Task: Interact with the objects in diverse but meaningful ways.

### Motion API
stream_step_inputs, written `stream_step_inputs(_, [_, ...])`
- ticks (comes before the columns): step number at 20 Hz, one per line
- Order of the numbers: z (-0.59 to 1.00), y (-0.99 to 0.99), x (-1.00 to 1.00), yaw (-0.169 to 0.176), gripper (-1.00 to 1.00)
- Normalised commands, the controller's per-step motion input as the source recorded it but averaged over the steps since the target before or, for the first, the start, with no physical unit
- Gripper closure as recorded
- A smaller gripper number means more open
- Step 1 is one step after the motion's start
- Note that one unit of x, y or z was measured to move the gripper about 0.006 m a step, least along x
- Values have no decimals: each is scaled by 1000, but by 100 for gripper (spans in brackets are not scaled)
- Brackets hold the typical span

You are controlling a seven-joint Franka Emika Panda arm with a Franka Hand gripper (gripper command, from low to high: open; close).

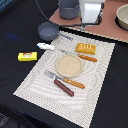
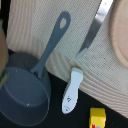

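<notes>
On beige ribbed placemat (image 1: 30, 82), exterior view: round tan plate (image 1: 69, 65) centred, orange bread loaf (image 1: 85, 48) beyond it, brown sausage (image 1: 64, 88) and orange-handled fork (image 1: 66, 80) nearer, yellow box (image 1: 27, 56) off mat, small grey pan (image 1: 48, 31) at mat's far corner. Nothing held, so judging task barely begun. White arm above; gripper hidden, opening impossible to tell. Wrist view: pan, small white object (image 2: 71, 92) just beside; plate cropped.

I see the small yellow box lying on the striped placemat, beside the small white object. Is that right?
Not quite. The small yellow box lies off the striped placemat, on the dark table; it is beside the small white object. The exterior view shows this.
</notes>
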Motion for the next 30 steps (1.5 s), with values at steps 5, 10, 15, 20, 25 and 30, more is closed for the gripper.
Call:
stream_step_inputs(5, [-101, -367, -697, 0, -100])
stream_step_inputs(10, [-197, -494, -891, -5, -100])
stream_step_inputs(15, [-185, -430, -941, -13, -100])
stream_step_inputs(20, [-209, -421, -933, -17, -100])
stream_step_inputs(25, [-274, -385, -807, -19, -100])
stream_step_inputs(30, [-381, -106, -690, -19, -100])
